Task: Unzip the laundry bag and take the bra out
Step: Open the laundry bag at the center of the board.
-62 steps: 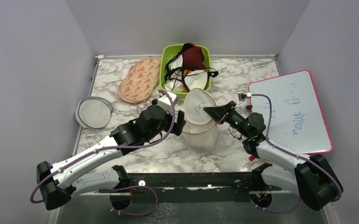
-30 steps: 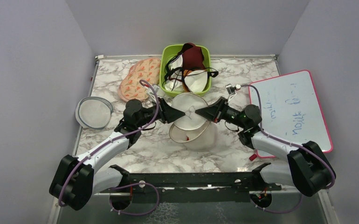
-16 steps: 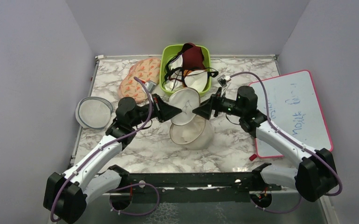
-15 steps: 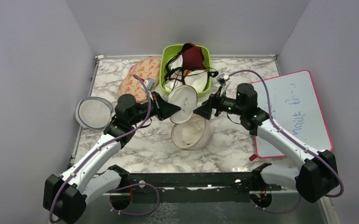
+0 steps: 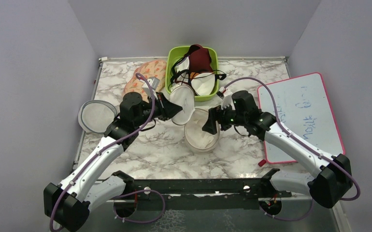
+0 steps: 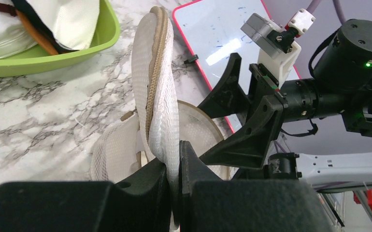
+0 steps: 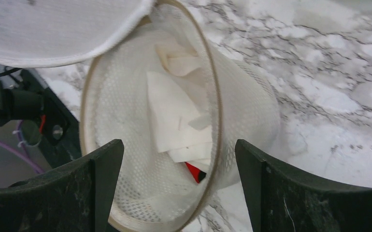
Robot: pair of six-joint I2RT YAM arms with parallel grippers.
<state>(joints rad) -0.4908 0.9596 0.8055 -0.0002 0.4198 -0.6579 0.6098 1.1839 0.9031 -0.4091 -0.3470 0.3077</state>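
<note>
Laundry bag (image 7: 121, 121) unzipped; bra (image 7: 193, 170) visible inside (right wrist only).

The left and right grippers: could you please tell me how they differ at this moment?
The left gripper is shut, pinching the zip-edged lid of the laundry bag; the right gripper is open and holds nothing. The left gripper holds the lid raised and aside; the right gripper faces the bag's open mouth, where white fabric and a red scrap show. Both are black, two-fingered and close to the bag.
</note>
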